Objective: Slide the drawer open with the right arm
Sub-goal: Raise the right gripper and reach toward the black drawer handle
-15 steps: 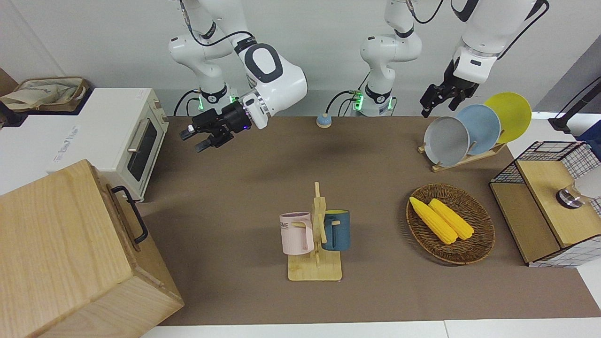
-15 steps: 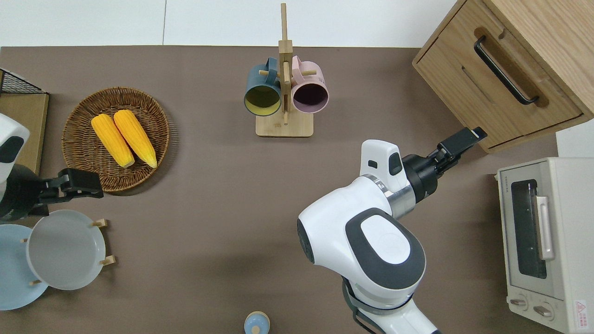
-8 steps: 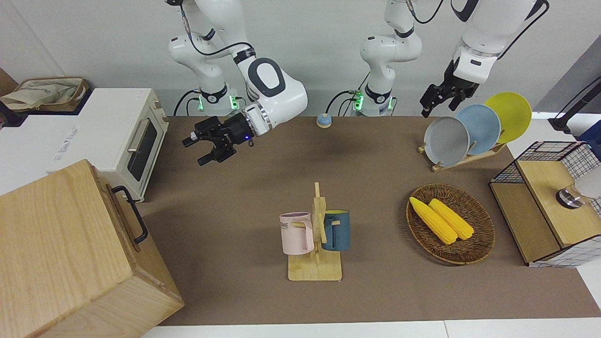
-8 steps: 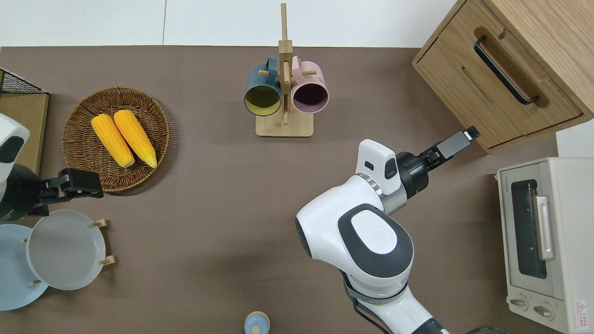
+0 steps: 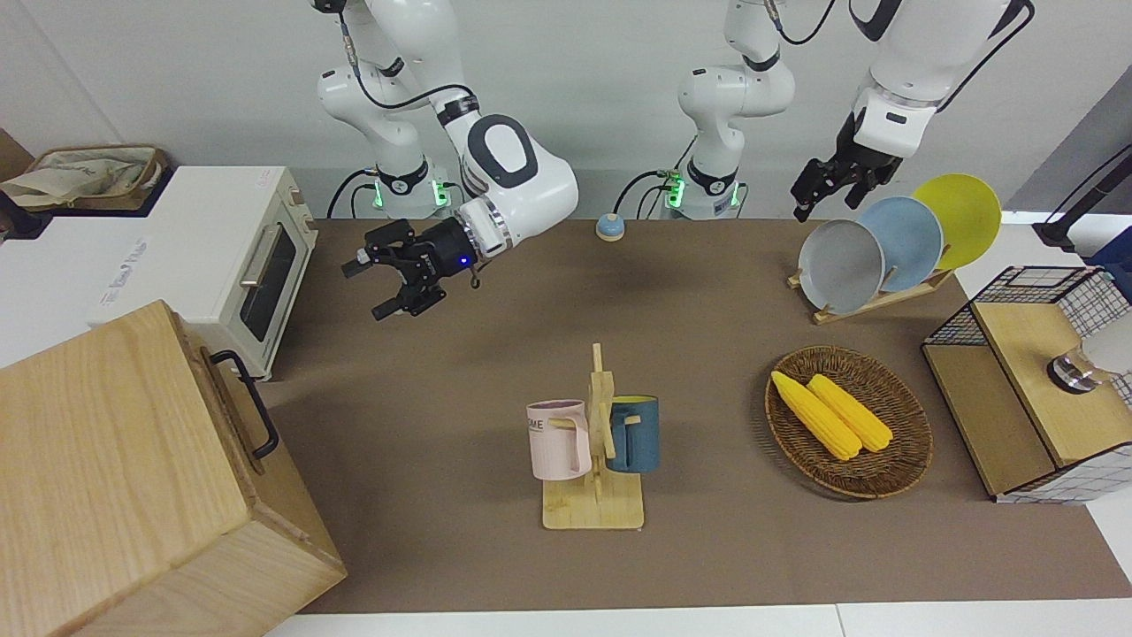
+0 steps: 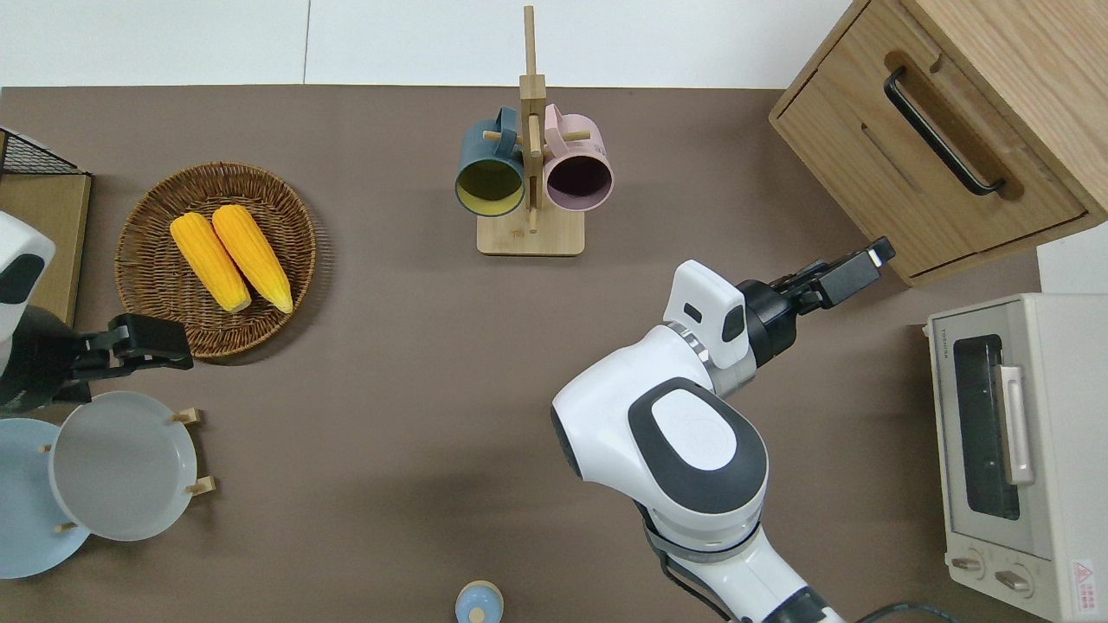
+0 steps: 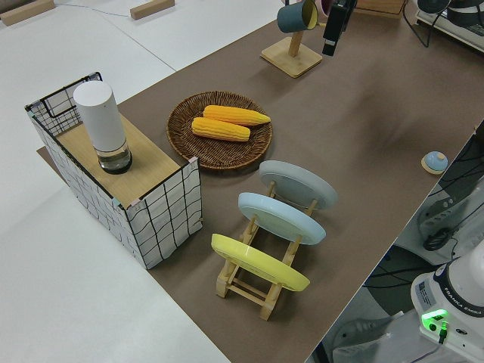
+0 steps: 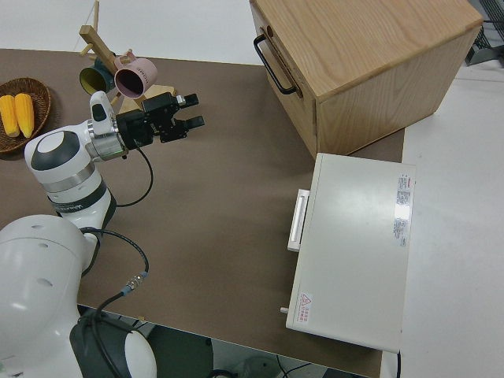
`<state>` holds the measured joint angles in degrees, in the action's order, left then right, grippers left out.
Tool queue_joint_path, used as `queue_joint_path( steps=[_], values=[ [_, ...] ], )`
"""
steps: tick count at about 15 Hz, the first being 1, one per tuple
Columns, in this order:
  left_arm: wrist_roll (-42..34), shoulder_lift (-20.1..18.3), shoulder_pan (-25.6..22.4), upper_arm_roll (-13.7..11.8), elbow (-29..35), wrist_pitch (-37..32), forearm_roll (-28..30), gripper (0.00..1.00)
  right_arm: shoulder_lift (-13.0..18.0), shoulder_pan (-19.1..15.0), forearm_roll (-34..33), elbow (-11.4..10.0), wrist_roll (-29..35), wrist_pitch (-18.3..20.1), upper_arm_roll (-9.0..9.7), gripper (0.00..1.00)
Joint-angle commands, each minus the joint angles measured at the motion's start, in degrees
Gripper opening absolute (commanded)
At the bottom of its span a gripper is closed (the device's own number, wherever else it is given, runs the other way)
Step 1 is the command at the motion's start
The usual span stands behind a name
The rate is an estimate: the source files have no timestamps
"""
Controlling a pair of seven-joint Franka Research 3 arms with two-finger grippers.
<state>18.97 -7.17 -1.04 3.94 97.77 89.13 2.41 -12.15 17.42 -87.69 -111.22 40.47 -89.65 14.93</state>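
Wicker basket (image 6: 147, 251) holds two corn cobs (image 6: 229, 258); drawer (image 6: 930, 169) closed.

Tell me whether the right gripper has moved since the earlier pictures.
Yes. In the overhead view the right gripper has drawn slightly back from the wooden box, toward the mug stand.

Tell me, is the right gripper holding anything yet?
Nothing. The right gripper is open, in the air short of the drawer's handle; the left arm is parked.
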Motion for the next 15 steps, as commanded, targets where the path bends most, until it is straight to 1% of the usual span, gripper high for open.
queue_joint_path(
  steps=[1, 2, 5, 9, 10, 12, 13, 15],
  values=[
    [-0.51, -0.47, 0.07, -0.25, -0.21, -0.97, 0.05, 0.99, -2.09, -1.43, -4.94, -0.14, 1.80, -3.24, -1.21, 0.990],
    [-0.51, -0.47, 0.07, -0.25, -0.21, -0.97, 0.05, 0.99, -2.26, -1.51, -5.91, -0.14, 1.80, -4.03, -2.44, 0.990],
    [-0.60, -0.47, 0.07, -0.25, -0.21, -0.97, 0.05, 0.99, -2.88, -1.86, -9.25, 0.12, 1.89, -8.16, -5.95, 0.990],
    [-0.51, -0.47, 0.07, -0.25, -0.21, -0.97, 0.05, 0.99, -3.93, -2.57, -12.50, 0.83, 1.89, -12.64, -9.47, 0.987],
    [-0.51, -0.47, 0.07, -0.25, -0.21, -0.89, 0.05, 0.99, -4.11, -2.83, -13.64, 1.00, 2.24, -13.87, -10.78, 0.985],
    [-0.51, -0.47, 0.07, -0.25, -0.21, -0.89, 0.05, 0.99, -4.37, -3.27, -15.23, 1.27, 3.21, -16.33, -11.94, 0.981],
    [-0.51, -0.47, 0.07, -0.25, -0.21, -0.97, 0.05, 0.99, -4.64, -3.71, -15.84, 1.44, 3.38, -16.87, -12.46, 0.979],
    [-0.51, -0.47, 0.07, -0.25, -0.21, -0.89, 0.05, 0.99, -5.25, -4.06, -17.25, 2.32, 3.83, -18.53, -13.52, 0.975]
  ],
)
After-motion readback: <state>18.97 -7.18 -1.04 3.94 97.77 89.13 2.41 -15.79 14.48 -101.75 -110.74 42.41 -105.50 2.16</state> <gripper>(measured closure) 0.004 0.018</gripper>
